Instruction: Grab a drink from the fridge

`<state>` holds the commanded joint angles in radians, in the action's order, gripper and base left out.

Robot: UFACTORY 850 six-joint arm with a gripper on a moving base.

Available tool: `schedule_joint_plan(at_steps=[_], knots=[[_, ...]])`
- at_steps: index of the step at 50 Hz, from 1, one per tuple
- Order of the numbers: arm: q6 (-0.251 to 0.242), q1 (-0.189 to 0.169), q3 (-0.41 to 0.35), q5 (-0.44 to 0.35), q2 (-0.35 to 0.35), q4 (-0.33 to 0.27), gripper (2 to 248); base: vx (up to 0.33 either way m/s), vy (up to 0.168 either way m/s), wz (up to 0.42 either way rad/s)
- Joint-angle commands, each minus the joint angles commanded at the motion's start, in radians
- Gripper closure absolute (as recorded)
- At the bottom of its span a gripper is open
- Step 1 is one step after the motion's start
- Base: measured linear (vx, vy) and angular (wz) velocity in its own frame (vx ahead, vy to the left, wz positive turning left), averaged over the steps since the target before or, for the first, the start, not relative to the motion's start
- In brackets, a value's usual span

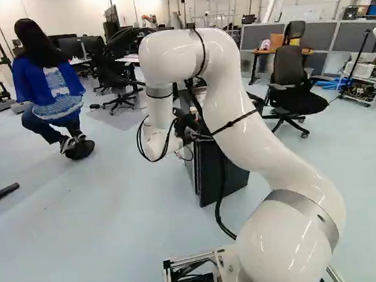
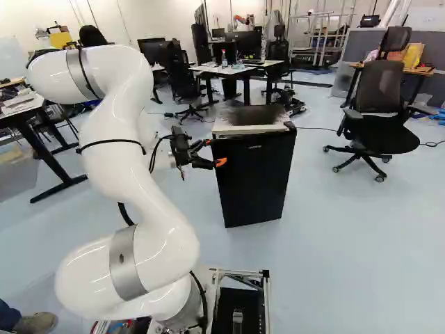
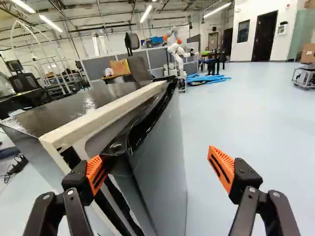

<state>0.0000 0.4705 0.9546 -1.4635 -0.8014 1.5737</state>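
Bright, ceiling strip lights (image 3: 146,14), glare on fridge (image 3: 157,152)

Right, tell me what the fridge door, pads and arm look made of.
Fridge door: likely painted metal, satin, with a soft sheen.
Pads: probably rubber or soft plastic, matte orange, ribbed and slotted.
Arm: glossy white shell with bright highlights, painted metal or plastic; I can't tell which.

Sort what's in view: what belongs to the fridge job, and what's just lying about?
Job:
- black fridge
- its door
- open hand

Just about:
- office chair
- blue tubes on the floor
- bottle
- another robot
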Motion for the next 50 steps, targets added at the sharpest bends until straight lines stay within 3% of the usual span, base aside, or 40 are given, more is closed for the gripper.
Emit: schedule_joint_plan(at_steps=[50], knots=[[0.000, -0.004, -0.064, -0.040, 0.024, 0.124, 3, 0.000, 0.000, 0.000]])
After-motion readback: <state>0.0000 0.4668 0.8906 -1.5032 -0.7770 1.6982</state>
